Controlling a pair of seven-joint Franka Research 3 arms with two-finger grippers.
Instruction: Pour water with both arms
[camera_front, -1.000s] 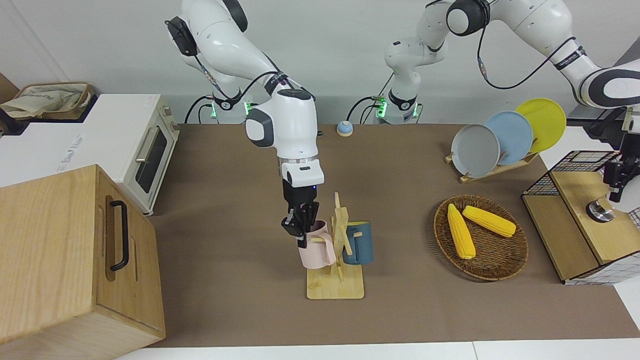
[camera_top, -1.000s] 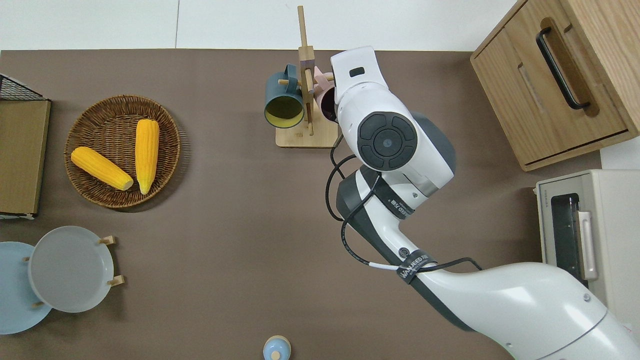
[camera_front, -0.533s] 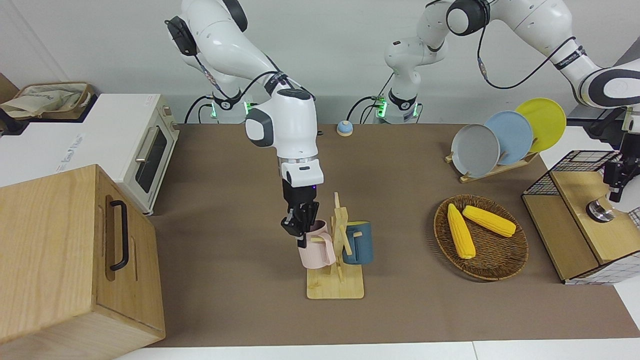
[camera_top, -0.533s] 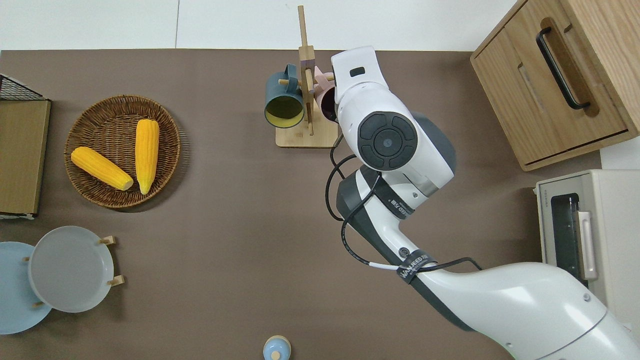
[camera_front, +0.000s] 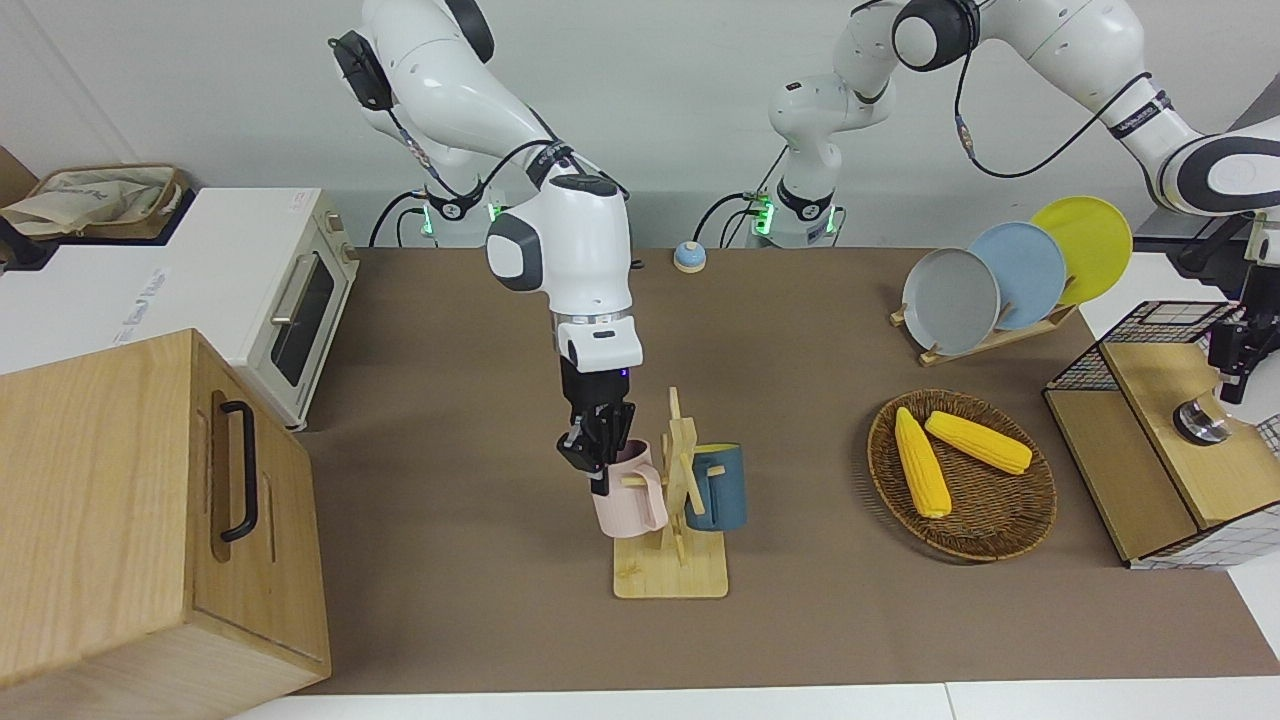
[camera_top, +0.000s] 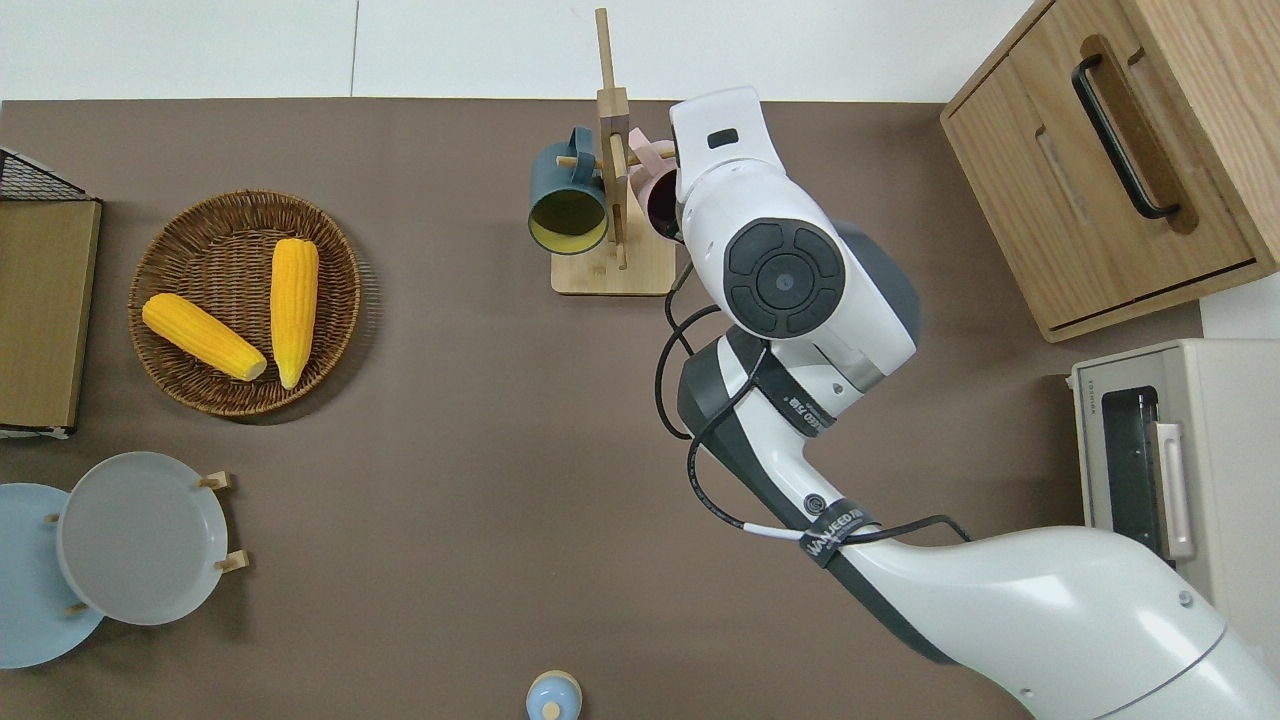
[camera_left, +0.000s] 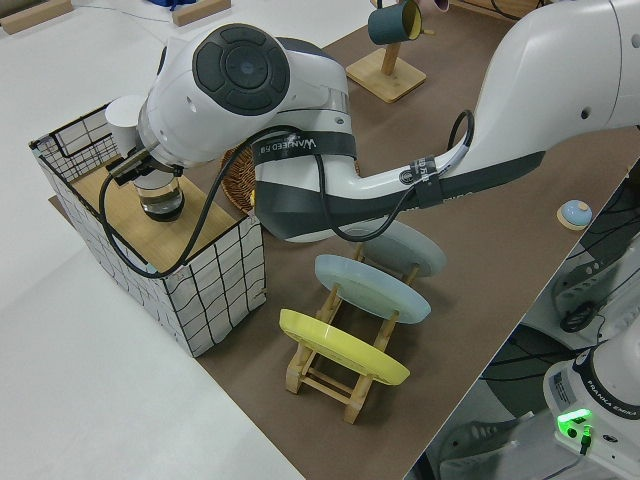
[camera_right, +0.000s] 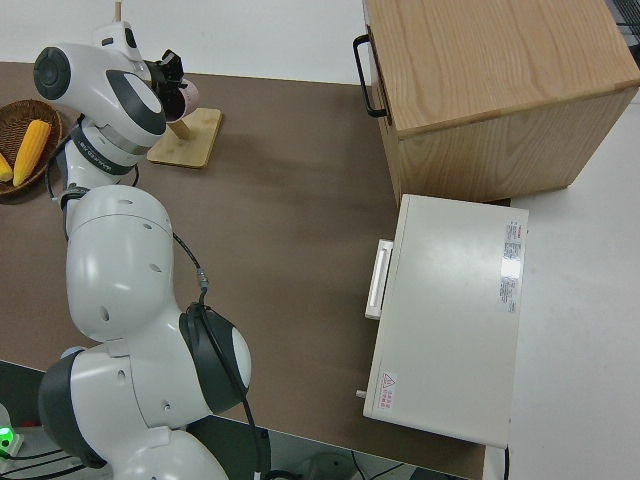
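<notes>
My right gripper (camera_front: 597, 452) points down at the rim of the pink mug (camera_front: 630, 492), its fingers pinched on the mug's wall on the side turned toward the right arm's end of the table, one finger inside the mouth and one outside. The mug hangs by its handle on a peg of the wooden mug rack (camera_front: 682, 470), tilted, its mouth up toward my wrist. Just beside it, on the rack's opposite face, hangs the dark blue mug (camera_top: 568, 197) with a yellow inside, close enough that the rack's upright post is all that parts the two. The rack's flat base (camera_top: 612, 275) sits under both mugs near the table edge farthest from me. From my claw toward the right arm's end there is a wide bare stretch of brown table mat (camera_front: 450, 440), bounded by the wooden cabinet (camera_front: 150, 510) with its black handle and by the white toaster oven (camera_front: 290, 300) nearer to me. Toward the left arm's end, well apart, lies the wicker basket (camera_front: 1010, 540) with two corn cobs (camera_front: 920, 462), then the plate rack (camera_front: 985, 340) holding grey, blue and yellow plates. My left gripper (camera_front: 1228, 368) holds a glass (camera_front: 1200, 422) standing on the wooden board inside the wire-sided box (camera_left: 215, 290).
</notes>
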